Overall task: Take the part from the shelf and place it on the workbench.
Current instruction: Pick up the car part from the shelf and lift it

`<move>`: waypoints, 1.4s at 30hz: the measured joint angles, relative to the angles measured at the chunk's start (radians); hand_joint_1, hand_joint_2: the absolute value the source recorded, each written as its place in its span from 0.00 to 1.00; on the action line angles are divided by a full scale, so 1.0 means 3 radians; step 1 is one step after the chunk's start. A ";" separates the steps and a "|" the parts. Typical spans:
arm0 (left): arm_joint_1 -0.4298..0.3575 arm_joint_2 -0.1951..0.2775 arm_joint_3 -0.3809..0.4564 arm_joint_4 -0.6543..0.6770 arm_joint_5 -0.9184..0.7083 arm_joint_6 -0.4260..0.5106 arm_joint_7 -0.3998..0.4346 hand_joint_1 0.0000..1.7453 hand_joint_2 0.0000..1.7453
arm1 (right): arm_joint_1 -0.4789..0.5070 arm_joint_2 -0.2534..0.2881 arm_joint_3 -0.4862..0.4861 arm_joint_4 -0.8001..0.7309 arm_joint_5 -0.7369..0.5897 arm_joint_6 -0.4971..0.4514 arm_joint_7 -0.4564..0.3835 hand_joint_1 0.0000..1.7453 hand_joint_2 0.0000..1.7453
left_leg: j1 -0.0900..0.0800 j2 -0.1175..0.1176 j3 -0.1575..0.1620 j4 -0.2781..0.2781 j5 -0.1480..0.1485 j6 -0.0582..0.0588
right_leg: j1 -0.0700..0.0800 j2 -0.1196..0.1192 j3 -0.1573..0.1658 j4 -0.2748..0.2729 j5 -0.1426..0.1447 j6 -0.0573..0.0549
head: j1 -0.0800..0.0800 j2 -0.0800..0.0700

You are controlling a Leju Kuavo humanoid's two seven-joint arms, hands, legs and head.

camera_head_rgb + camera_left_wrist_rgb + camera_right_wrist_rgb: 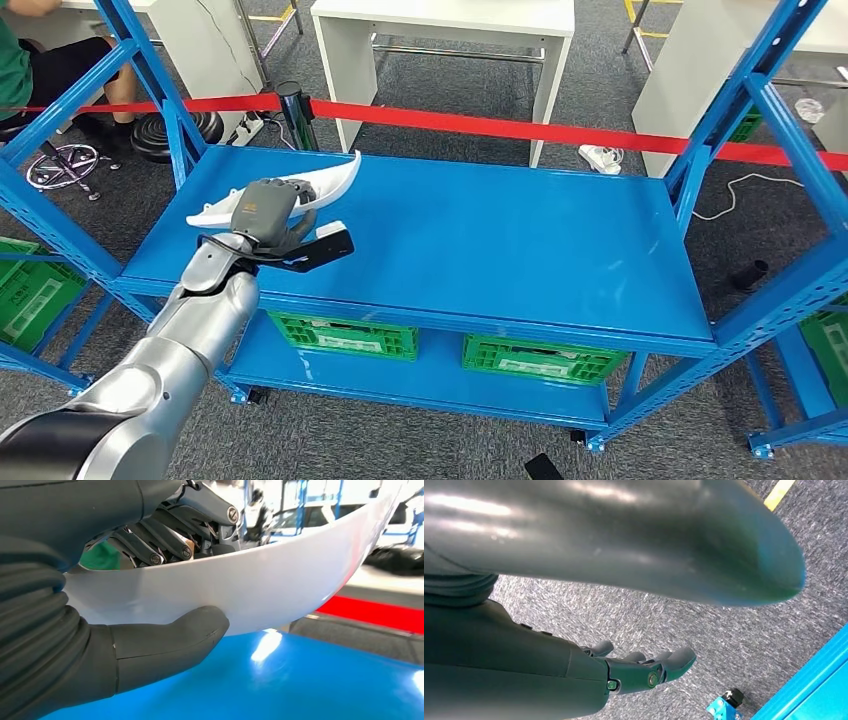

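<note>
The left hand (268,213) grips the white curved part (280,575) near its middle, thumb under it and fingers (165,540) over its upper edge, holding it just above the blue shelf (480,240) at the near left. Both of the part's ends jut past the grasp, so it could pivot or slip during the carry. The right hand (644,672) hangs over the carpet holding nothing, its fingers loosely bent. Farther off, the shelf upright (150,85) and the red barrier tape (500,128) could catch the part's tip if the arm swings wide

Blue shelf (500,240), 2 green crates (350,337) below.
</note>
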 joint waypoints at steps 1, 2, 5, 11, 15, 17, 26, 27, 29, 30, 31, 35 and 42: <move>0.0000 -0.0009 -0.0025 -0.0028 0.0011 0.0005 -0.0023 0.98 1.00 | 0.0000 0.0000 -0.0002 0.0000 -0.0004 0.0000 -0.0002 0.00 0.00 | 0.0000 0.0000 0.0000 0.0000 0.0000 0.0000 | 0.0000 0.0000 0.0000 0.0000 0.0000 0.0000 | 0.0000 0.0000; -0.0001 -0.0019 -0.0052 -0.0060 0.0024 0.0003 -0.0047 0.98 1.00 | 0.0000 0.0000 -0.0005 0.0000 -0.0008 0.0000 -0.0004 0.00 0.00 | 0.0000 0.0000 0.0000 0.0000 0.0000 0.0000 | 0.0000 0.0000 0.0000 0.0000 0.0000 0.0000 | 0.0000 0.0000; -0.0003 -0.0047 -0.0138 -0.0161 0.0072 -0.0029 -0.0100 0.98 1.00 | 0.0001 -0.0001 -0.0017 0.0000 -0.0015 0.0000 -0.0011 0.00 0.00 | 0.0000 0.0001 0.0000 0.0000 0.0000 0.0001 | 0.0000 0.0000 0.0000 -0.0001 0.0000 0.0000 | 0.0000 0.0000; 0.0018 -0.0088 -0.0372 -0.0462 0.0298 -0.0193 -0.0276 0.98 1.00 | 0.0000 -0.0006 -0.0047 0.0000 -0.0024 0.0000 -0.0020 0.00 0.00 | 0.0000 -0.0001 -0.0001 0.0000 -0.0001 0.0001 | 0.0000 -0.0001 0.0000 -0.0002 0.0000 0.0000 | 0.0000 0.0000; 0.0089 -0.0113 -0.0557 -0.0736 0.0455 -0.0342 -0.0331 0.98 1.00 | 0.0004 -0.0011 -0.0063 0.0000 -0.0033 -0.0003 -0.0027 0.00 0.00 | 0.0000 0.0001 -0.0002 0.0000 -0.0002 0.0003 | 0.0000 0.0000 0.0000 -0.0003 0.0000 0.0000 | 0.0000 0.0000; 0.0127 -0.0116 -0.0630 -0.0850 0.0486 -0.0378 -0.0328 0.98 1.00 | 0.0007 -0.0012 -0.0071 0.0000 -0.0034 -0.0004 -0.0034 0.00 0.00 | 0.0000 0.0001 -0.0002 0.0000 -0.0002 0.0003 | 0.0000 0.0000 0.0000 -0.0003 0.0000 0.0000 | 0.0000 0.0000; 0.0254 -0.0108 -0.0844 -0.1159 0.0646 -0.0464 -0.0234 0.98 1.00 | 0.0011 -0.0017 -0.0082 0.0000 -0.0026 -0.0002 -0.0041 0.00 0.00 | -0.0007 0.0001 -0.0005 0.0005 -0.0006 0.0009 | -0.0008 0.0000 0.0000 -0.0006 0.0002 0.0005 | 0.0000 0.0000; 0.0265 -0.0103 -0.0872 -0.1177 0.0668 -0.0467 -0.0212 0.98 1.00 | 0.0011 -0.0017 -0.0082 0.0000 -0.0023 -0.0001 -0.0041 0.00 0.00 | -0.0010 0.0001 -0.0007 0.0008 -0.0007 0.0011 | -0.0011 -0.0001 0.0000 -0.0008 0.0003 0.0007 | -0.0001 0.0000; 0.0283 -0.0092 -0.0915 -0.1198 0.0703 -0.0463 -0.0188 0.98 1.00 | 0.0011 -0.0017 -0.0082 0.0000 -0.0020 0.0000 -0.0041 0.00 0.00 | -0.0014 0.0002 -0.0010 0.0013 -0.0010 0.0016 | -0.0016 -0.0001 0.0000 -0.0009 0.0003 0.0013 | -0.0001 0.0000; 0.0290 -0.0086 -0.0930 -0.1204 0.0719 -0.0459 -0.0185 0.98 1.00 | 0.0011 -0.0017 -0.0082 0.0000 -0.0019 0.0000 -0.0041 0.00 0.00 | -0.0016 0.0002 -0.0011 0.0016 -0.0012 0.0020 | -0.0018 -0.0001 0.0001 -0.0009 0.0003 0.0017 | -0.0001 0.0000; 0.0295 -0.0081 -0.0945 -0.1208 0.0735 -0.0456 -0.0184 0.98 1.00 | 0.0012 -0.0017 -0.0082 0.0000 -0.0018 0.0000 -0.0041 0.00 0.00 | -0.0018 0.0002 -0.0013 0.0021 -0.0014 0.0025 | -0.0020 -0.0001 0.0001 -0.0009 0.0004 0.0023 | -0.0001 0.0000; 0.0310 -0.0059 -0.1013 -0.1254 0.0809 -0.0479 -0.0174 0.98 1.00 | 0.0013 -0.0017 -0.0082 0.0000 -0.0016 0.0000 -0.0041 0.00 0.00 | -0.0032 0.0002 -0.0021 0.0027 -0.0009 0.0066 | -0.0033 -0.0001 0.0005 -0.0021 0.0016 0.0061 | -0.0001 0.0000; 0.0343 -0.0041 -0.1110 -0.1318 0.0884 -0.0518 -0.0139 0.98 1.00 | 0.0015 -0.0032 -0.0086 0.0000 -0.0012 -0.0005 -0.0052 0.00 0.00 | 0.0009 0.0023 -0.0008 -0.0070 0.0078 0.0132 | -0.0014 -0.0002 -0.0347 0.0822 -0.0447 0.0115 | 0.0008 0.0000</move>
